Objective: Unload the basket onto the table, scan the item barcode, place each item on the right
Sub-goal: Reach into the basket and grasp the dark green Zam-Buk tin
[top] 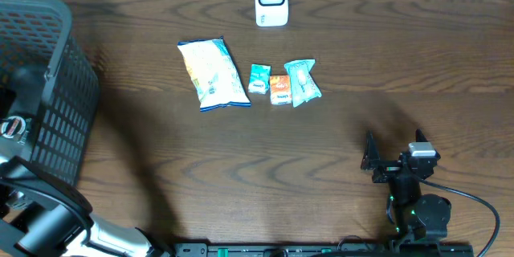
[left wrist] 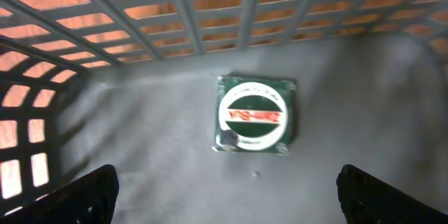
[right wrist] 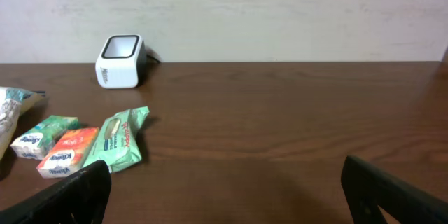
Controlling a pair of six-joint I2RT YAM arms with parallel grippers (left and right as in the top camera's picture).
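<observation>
Left gripper (left wrist: pixel 227 194): jaws wide, empty, inside basket (top: pixel 48 88); green packet (left wrist: pixel 254 115) lay just ahead.
Right gripper (right wrist: pixel 224 196): jaws wide, empty.
Wipes pack (top: pixel 302 82): on tabletop (top: pixel 401 48), nearer the right arm, long axis roughly toward barcode scanner (top: pixel 271 0).

The basket (left wrist: pixel 210 14) walls block ahead and left of the left gripper (left wrist: pixel 227 185); ahead of the right gripper (right wrist: pixel 227 192), open table (right wrist: pixel 294 133), packets (right wrist: pixel 115 140) leftward.
</observation>
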